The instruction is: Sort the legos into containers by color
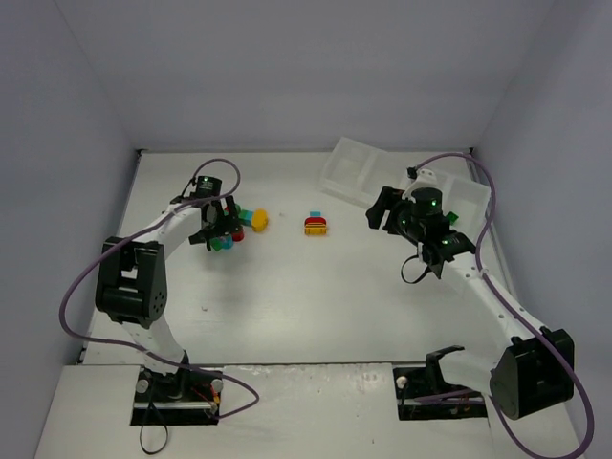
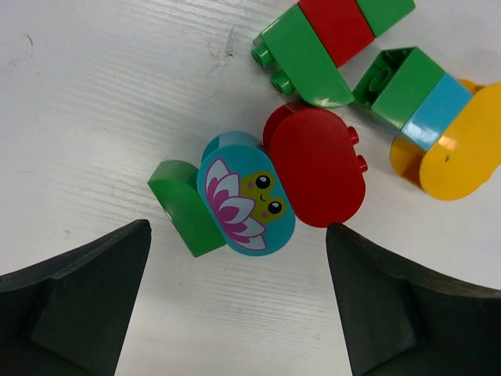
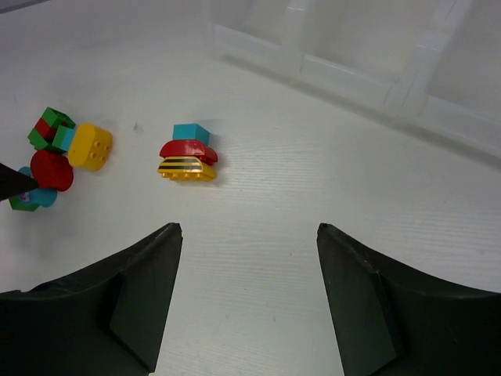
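Most of the legos lie in a cluster under my left gripper (image 1: 222,231). The left wrist view shows a teal brick with a frog picture (image 2: 246,200) on a green brick (image 2: 182,205), a red rounded brick (image 2: 317,168), a green-red-green stack (image 2: 333,39) and a green-teal-yellow stack (image 2: 438,125). My left gripper (image 2: 237,235) is open just above them, holding nothing. A separate teal-red-yellow stack (image 1: 316,224) (image 3: 188,157) sits mid-table. My right gripper (image 3: 249,229) is open over bare table, between that stack and the containers (image 1: 349,163) (image 3: 376,70).
A yellow brick (image 1: 259,220) lies at the cluster's right edge. The translucent tray runs diagonally at the back right, partly hidden by the right arm (image 1: 430,225). Grey walls close in the white table on three sides.
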Robot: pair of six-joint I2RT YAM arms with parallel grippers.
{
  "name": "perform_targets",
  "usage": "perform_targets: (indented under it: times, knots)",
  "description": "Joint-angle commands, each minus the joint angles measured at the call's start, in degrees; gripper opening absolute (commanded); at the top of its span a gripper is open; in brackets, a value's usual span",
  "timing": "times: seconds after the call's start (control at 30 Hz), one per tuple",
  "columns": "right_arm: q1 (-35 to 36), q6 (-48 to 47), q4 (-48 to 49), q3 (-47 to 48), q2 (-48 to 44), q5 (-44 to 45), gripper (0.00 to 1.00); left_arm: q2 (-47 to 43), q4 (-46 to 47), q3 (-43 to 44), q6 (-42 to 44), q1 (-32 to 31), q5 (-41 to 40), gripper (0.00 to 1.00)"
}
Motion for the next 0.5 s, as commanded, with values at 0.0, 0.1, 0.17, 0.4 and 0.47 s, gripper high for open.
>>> perform_targets:
  times: [0.0, 0.1, 0.17, 0.4, 0.47]
  knots:
    - [0.5, -1.5, 2.5, 0.6, -2.4, -2.0, 0.67, -5.8, 3.9, 0.2, 14.1, 0.2, 0.6, 0.87]
    - [0.5, -2.2, 2.5, 0.8, -2.6, -2.5, 0.67, -7.5, 4.7, -0.2, 23.6, 0.2, 1.1, 0.87]
    - [0.5, -2.5, 2.5, 1.1, -2.5, -3.0, 0.67, -7.2, 5.0, 0.0, 29.8, 0.2, 3.4, 0.87]
    - [0.5, -3.2, 2.4, 1.9, -2.4, -4.6, 0.67, -1.4, 2.7, 3.1, 41.7, 0.2, 13.7, 0.87]
    - [0.6, -3.2, 2.2, 1.9, -2.7, -4.7, 0.67, 0.5, 2.0, 4.5, 44.3, 0.2, 14.2, 0.87]
